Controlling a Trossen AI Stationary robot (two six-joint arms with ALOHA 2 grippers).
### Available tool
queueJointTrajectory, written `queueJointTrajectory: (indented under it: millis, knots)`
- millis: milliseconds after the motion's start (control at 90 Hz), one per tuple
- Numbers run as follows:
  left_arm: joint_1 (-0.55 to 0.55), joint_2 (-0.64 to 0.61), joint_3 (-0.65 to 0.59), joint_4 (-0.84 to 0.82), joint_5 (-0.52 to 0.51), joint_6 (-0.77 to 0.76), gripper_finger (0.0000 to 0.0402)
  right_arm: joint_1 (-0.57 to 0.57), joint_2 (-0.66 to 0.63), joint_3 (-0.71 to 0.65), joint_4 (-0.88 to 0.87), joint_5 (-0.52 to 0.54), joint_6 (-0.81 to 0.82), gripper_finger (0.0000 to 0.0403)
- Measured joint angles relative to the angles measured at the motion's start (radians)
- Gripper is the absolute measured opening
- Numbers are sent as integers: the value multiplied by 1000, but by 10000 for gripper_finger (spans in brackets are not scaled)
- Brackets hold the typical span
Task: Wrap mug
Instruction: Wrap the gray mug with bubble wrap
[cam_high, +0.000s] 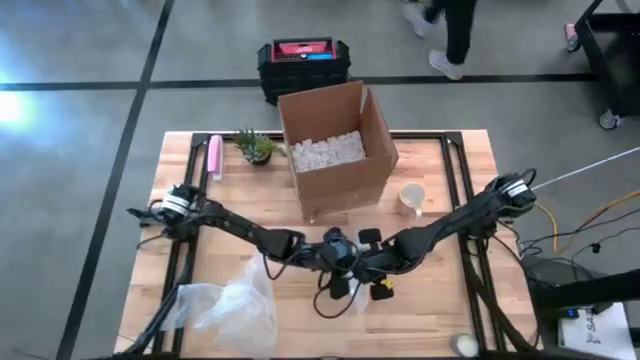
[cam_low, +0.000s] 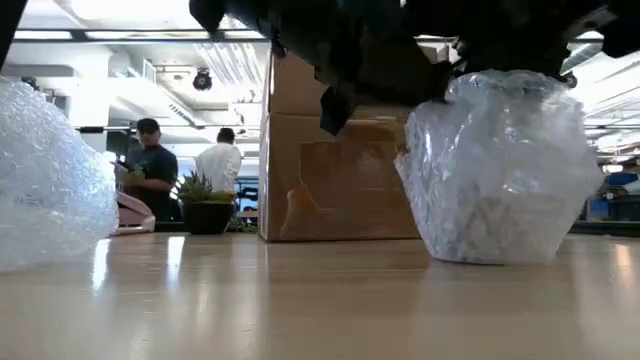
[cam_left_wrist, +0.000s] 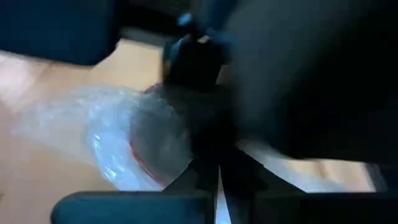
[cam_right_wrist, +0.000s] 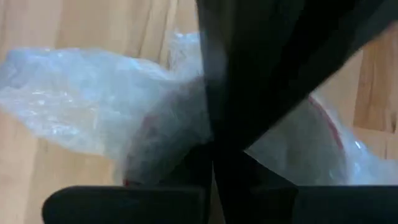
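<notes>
A mug with a red rim (cam_left_wrist: 144, 158) sits inside a bundle of clear bubble wrap (cam_low: 495, 170). The bundle stands on the table at the near middle. Both grippers meet over it: my left gripper (cam_left_wrist: 217, 186) comes from the table's left and my right gripper (cam_right_wrist: 212, 171) from the right. Each is shut on the wrap at the bundle's top. In the high view the arms hide most of the bundle (cam_high: 352, 292). My left gripper pinches the bubble wrap (cam_left_wrist: 186, 155) between its two fingers at the bundle's upper part, coming from above; how many layers cannot be told. The bundle's bottom (cam_low: 490, 255) rests on the table. My right gripper pinches the wrap (cam_right_wrist: 186, 134) near the bundle's top, from above, close beside the left gripper. Its own dark fingers hide the exact place.
A loose sheet of bubble wrap (cam_high: 235, 305) lies at the near left. An open cardboard box (cam_high: 335, 150) with white packing peanuts stands at the far middle. To its right stands a cream mug (cam_high: 412, 196), to its left a small plant (cam_high: 257, 146) and a pink object (cam_high: 214, 157).
</notes>
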Motion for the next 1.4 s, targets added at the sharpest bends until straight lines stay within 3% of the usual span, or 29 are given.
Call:
queueJointTrajectory:
  millis: [322,656,833,1200,1400]
  knots:
    - [-72,-71,-3,-242,16,-49,0,-5,-4,-3,15,1,-21,2]
    - [-69,37,-4,-23,12,-1,0,-13,-4,-1,22,0,-22,2]
    - [-42,27,3,-7,-57,50,0,-13,-3,-1,26,1,-29,2]
    - [4,52,1,25,-76,82,0,-14,-5,-1,28,4,-33,2]
    - [10,78,5,38,-87,58,0,-13,-44,73,-141,-10,-43,3]
